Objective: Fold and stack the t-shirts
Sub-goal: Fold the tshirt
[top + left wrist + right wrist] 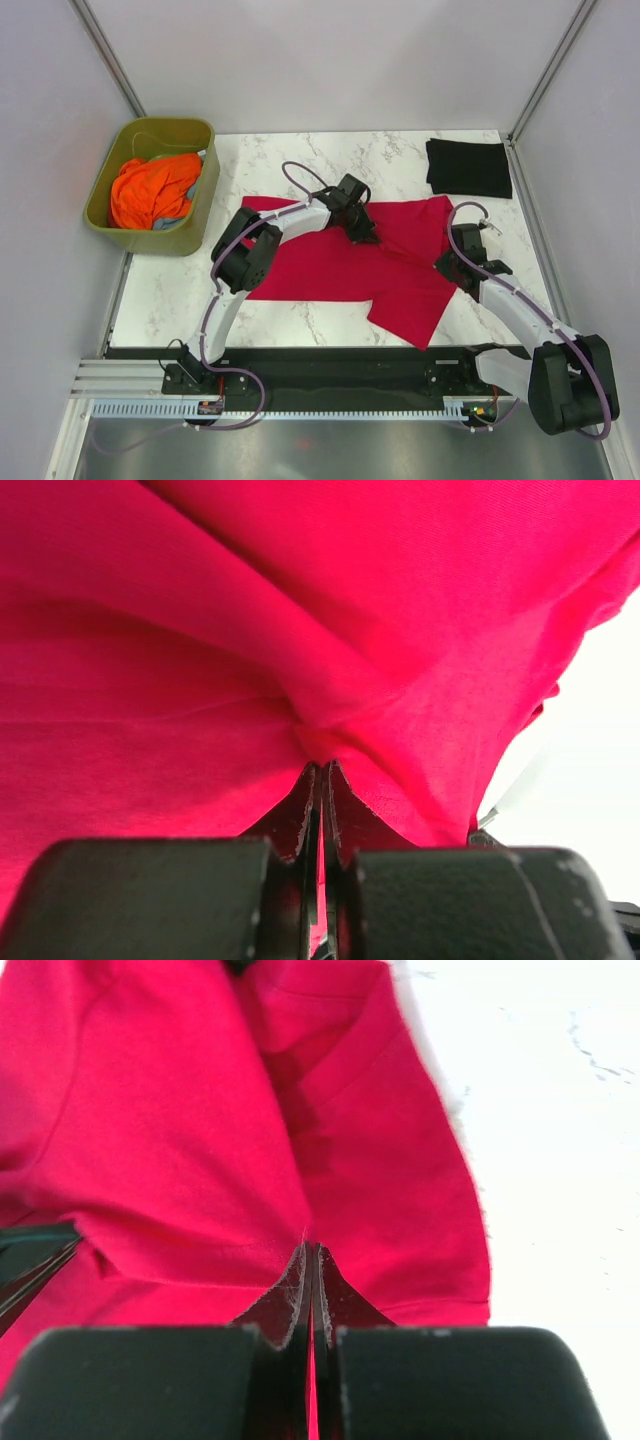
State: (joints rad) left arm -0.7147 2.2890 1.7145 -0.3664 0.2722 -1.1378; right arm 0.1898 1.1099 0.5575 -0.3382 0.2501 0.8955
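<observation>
End effectors [363,236] [447,264] low, tight on crimson t-shirt [325,275]

I count two tees: one red tee [320,270] and one black tee [468,167]. One tub [145,238], one orange cloth [150,190]. Two grippers: left gripper [321,772], right gripper [307,1250].

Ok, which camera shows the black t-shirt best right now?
Top external: the black t-shirt lies folded at the far right corner of the table, fully visible. Neither wrist view shows it; they face the red t-shirt.
</observation>
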